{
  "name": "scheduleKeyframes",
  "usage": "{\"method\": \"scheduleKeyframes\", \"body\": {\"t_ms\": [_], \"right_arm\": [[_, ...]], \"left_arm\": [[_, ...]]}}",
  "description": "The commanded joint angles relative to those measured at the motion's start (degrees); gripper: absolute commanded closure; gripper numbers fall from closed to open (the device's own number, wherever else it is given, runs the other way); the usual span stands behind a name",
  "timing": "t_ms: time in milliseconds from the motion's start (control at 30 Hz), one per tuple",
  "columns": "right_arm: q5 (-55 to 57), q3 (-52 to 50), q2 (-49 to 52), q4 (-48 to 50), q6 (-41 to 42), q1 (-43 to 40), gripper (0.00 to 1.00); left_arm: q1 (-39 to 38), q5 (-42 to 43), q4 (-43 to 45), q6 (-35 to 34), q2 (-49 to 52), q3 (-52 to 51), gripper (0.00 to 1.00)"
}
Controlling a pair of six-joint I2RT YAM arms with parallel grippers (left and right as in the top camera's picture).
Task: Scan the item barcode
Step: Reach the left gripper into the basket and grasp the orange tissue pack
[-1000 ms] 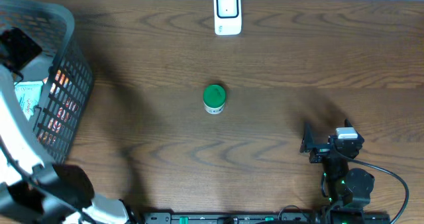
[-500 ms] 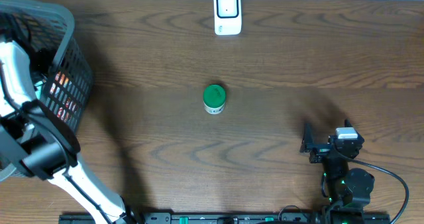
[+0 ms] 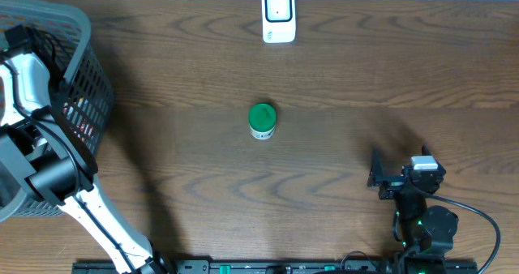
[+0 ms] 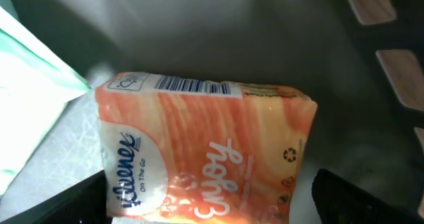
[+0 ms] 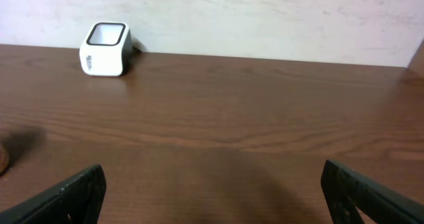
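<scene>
Orange-swirled tissue pack [image 4: 205, 151], green-lidded jar [image 3: 261, 118]

Glossy plastic-wrapped tissue pack [image 4: 205, 151], matt wood-grain table [image 3: 324, 79], plastic mesh basket [image 3: 96, 87]

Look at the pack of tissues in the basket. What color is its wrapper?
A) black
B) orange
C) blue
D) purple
B: the left wrist view shows the tissue pack in the basket with an orange and white wrapper and a barcode along its top edge.
</scene>
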Motion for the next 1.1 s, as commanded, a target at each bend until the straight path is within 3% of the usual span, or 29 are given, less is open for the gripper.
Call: {"method": "scheduleKeyframes", "body": {"t_ms": [0, 567, 933, 1067], "right_arm": [[0.1, -0.1, 0.0, -0.2, 0.7, 0.4, 0.01], [0.1, -0.1, 0.0, -0.2, 0.7, 0.4, 0.01], [0.0, -0.1, 0.0, -0.2, 0.7, 0.4, 0.01], [0.1, -0.1, 0.0, -0.2, 0.7, 0.4, 0.01]], "left_arm": [[0.0, 0.5, 0.5, 1.0, 0.9, -0.9, 0.06], [0.0, -4.0, 4.2, 1.2, 2.6, -0.9, 0.07], [0.1, -4.0, 4.0, 1.2, 3.0, -0.8, 0.32], [0.4, -4.0, 3.1, 1.2, 0.6, -0.6, 0.32]]}}
